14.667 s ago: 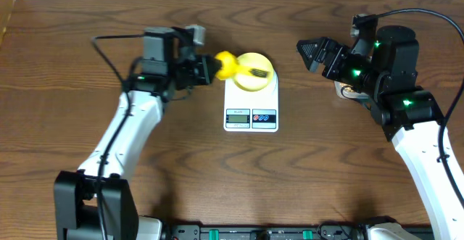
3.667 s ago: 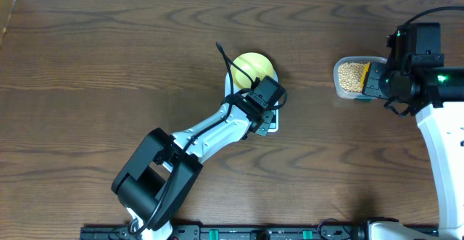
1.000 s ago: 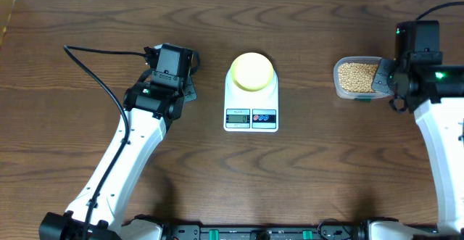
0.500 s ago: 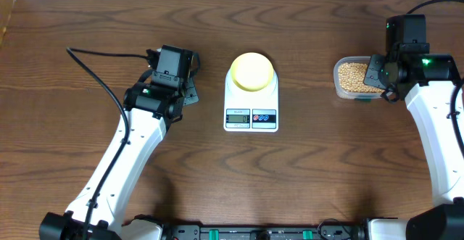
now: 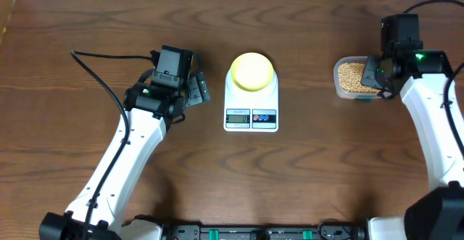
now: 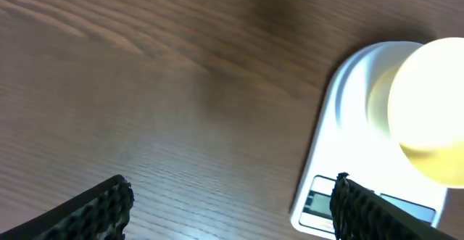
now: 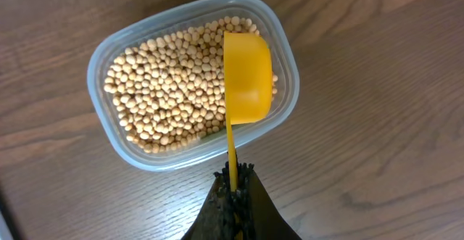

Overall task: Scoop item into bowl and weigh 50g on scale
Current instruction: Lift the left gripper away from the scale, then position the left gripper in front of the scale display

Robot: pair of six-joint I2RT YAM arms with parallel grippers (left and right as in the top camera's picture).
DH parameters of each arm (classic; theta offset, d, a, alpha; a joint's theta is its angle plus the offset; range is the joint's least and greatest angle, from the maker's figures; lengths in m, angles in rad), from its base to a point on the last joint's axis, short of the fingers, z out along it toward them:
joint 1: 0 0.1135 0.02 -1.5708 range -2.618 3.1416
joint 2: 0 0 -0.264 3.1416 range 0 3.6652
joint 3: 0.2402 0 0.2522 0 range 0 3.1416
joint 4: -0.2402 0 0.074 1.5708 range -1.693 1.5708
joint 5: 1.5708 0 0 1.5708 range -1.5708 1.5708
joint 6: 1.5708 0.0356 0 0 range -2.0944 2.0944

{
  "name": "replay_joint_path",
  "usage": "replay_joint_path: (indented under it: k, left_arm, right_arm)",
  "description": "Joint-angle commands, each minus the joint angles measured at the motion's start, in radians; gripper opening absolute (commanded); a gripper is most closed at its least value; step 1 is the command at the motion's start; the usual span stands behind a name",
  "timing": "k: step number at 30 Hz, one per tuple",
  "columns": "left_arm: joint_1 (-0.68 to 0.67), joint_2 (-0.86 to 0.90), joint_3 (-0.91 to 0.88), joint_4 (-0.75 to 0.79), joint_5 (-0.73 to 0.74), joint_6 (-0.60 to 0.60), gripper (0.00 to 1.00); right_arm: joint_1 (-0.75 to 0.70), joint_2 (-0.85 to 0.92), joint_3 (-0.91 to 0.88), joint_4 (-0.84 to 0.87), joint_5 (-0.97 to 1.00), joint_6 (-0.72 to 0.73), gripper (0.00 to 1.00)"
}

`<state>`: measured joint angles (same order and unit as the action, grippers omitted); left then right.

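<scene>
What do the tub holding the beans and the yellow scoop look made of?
Tub: clear plastic, glossy; the wood table shows through its wall. Scoop: opaque yellow plastic, probably, smooth with a soft sheen and a thin moulded handle.

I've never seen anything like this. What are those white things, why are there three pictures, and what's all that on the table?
The white things are a robot's left arm and right arm, working at a wooden table. One picture looks down from above. The other two come from a small camera on each wrist, so each shows its own gripper. In the middle stands a white kitchen scale with a pale-yellow bowl on it. To the right sits a clear tub of beans. The right gripper is shut on the handle of a yellow scoop, whose cup is over the beans. The left gripper is open and empty, beside the scale.
</scene>
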<state>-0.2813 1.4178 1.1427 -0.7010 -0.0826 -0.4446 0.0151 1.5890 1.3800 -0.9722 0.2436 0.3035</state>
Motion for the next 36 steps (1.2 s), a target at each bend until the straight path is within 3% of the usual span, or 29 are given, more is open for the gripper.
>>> replay_joint_path:
  k: [1,5,15,27,36]
  left_arm:
    - [0.003,-0.002,0.002,0.002,0.05,0.005,0.9]
    - [0.003,-0.005,0.002,0.003,0.066,0.007,0.9]
    - [-0.021,-0.016,0.002,-0.008,0.262,0.184,0.9]
    - [-0.189,-0.016,0.002,-0.164,0.293,0.19,0.89]
    - [-0.312,-0.016,0.002,-0.193,0.304,0.19,0.89]
  right_arm:
    - [-0.007,0.024,0.018,0.0,0.02,-0.005,0.01]
    - [-0.007,0.042,0.018,0.007,0.02,-0.006,0.01]
    - [-0.007,0.084,0.018,0.021,0.019,-0.006,0.01]
    - [-0.007,0.087,0.018,0.042,0.015,-0.006,0.01]
    - [-0.007,0.087,0.018,0.046,0.015,-0.012,0.01]
